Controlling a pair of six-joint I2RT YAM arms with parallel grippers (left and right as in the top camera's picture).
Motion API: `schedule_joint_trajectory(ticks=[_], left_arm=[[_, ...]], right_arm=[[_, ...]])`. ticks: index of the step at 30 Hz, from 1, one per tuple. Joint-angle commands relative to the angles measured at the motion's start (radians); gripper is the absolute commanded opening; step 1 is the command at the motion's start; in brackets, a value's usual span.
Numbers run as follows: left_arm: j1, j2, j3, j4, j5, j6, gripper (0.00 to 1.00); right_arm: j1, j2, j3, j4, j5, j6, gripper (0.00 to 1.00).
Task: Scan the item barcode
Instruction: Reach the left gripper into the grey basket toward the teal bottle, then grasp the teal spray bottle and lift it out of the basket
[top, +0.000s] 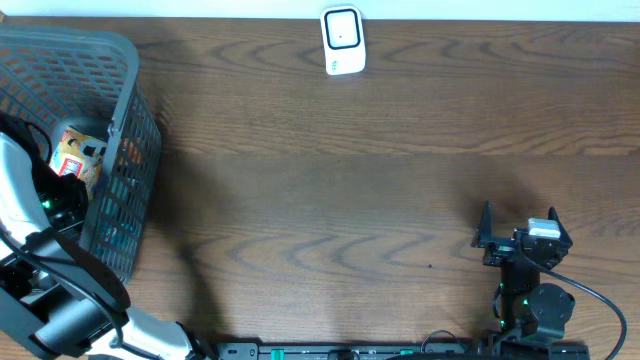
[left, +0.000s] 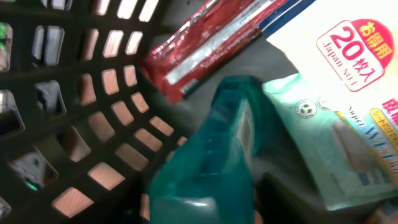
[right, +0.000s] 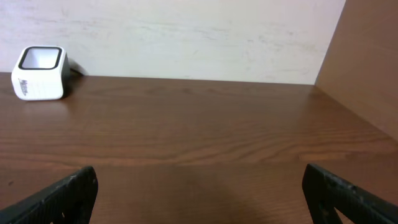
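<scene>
Inside the dark mesh basket (top: 120, 60), a teal translucent bottle (left: 211, 155) lies lengthwise and fills the space between the jaws of my left gripper (left: 202, 214). A dark finger (left: 292, 205) sits close beside the bottle; whether it presses on the bottle is not clear. The bottle's label is blurred and no barcode is readable. In the overhead view the left gripper (top: 60, 205) reaches down into the basket. The white scanner (top: 342, 40) stands at the table's far edge, also the white scanner (right: 40, 73) at far left. My right gripper (top: 520, 222) rests open and empty near the front right.
A red packet (left: 205, 43), a white pack marked 20 (left: 348, 68) and a pale green wipes pack (left: 329, 143) lie around the bottle. An orange-and-white package (top: 78, 155) shows in the basket. A brown wall panel (right: 367, 56) rises on the right.
</scene>
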Motion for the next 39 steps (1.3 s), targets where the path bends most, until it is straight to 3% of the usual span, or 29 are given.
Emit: schedule_joint_trajectory(ticks=[1,8,19,31,39], left_arm=[[-0.001,0.023,-0.036,0.008,-0.010,0.029,0.42],[0.000,0.016,-0.011,0.008,-0.010,0.096,0.28],[0.000,-0.088,0.097,0.008,-0.010,0.209,0.28],[0.000,-0.378,0.219,0.061,-0.009,0.219,0.28],[0.000,-0.592,0.234,0.200,0.202,0.268,0.28]], right_arm=[[-0.004,-0.005,-0.001,-0.003,-0.005,0.012,0.99],[-0.004,-0.005,-0.001,-0.003,-0.005,0.012,0.99],[-0.004,-0.005,-0.001,-0.003,-0.005,0.012,0.99],[-0.004,-0.005,-0.001,-0.003,-0.005,0.012,0.99],[-0.004,-0.005,-0.001,-0.003,-0.005,0.012,0.99]])
